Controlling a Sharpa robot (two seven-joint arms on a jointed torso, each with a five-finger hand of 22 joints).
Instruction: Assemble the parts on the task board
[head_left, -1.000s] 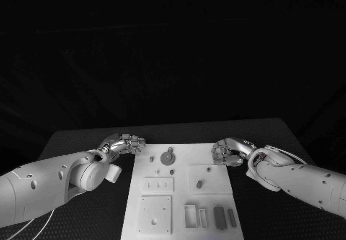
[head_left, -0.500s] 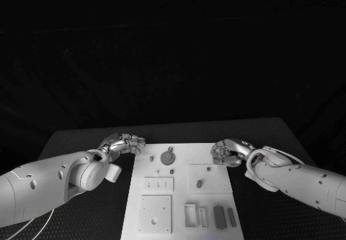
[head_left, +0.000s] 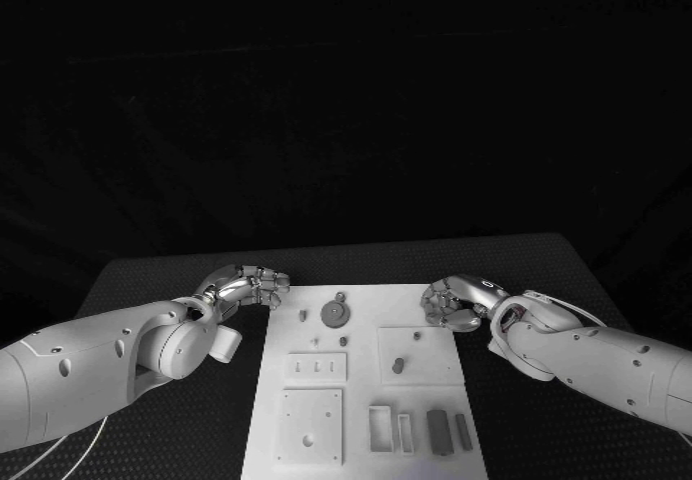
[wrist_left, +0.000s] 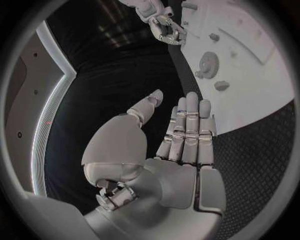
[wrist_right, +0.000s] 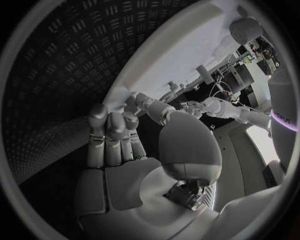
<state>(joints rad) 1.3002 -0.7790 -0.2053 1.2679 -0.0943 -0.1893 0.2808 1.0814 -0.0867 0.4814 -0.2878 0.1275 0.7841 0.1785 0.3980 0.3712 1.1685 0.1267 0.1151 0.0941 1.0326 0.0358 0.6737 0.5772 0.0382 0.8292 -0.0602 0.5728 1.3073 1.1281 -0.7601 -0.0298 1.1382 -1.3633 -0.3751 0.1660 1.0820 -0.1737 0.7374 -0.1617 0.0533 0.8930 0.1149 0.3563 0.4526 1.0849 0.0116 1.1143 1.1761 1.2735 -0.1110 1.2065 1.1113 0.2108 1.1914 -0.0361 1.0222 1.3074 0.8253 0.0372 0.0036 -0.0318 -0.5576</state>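
Observation:
The white task board (head_left: 364, 395) lies in the middle of the black table. A grey gear (head_left: 336, 318) sits near its far edge, with small pegs (head_left: 400, 368) further in and dark bars (head_left: 440, 435) at its near right. My left hand (head_left: 248, 288) hovers just off the board's far left corner. In the left wrist view the left hand (wrist_left: 178, 150) has straight fingers with the thumb apart and holds nothing, and the gear (wrist_left: 208, 65) lies beyond it. My right hand (head_left: 459, 303) is over the board's far right edge. Its fingers (wrist_right: 112, 130) curl at the tips toward the thumb, with nothing seen between them.
A square plate (head_left: 312, 428) and a slotted block (head_left: 316, 371) are set in the board's left half. A small frame (head_left: 381, 432) stands beside the bars. Textured black table (head_left: 173, 280) runs on both sides of the board.
My right hand is still over the board's far right edge. The left hand has hardly moved.

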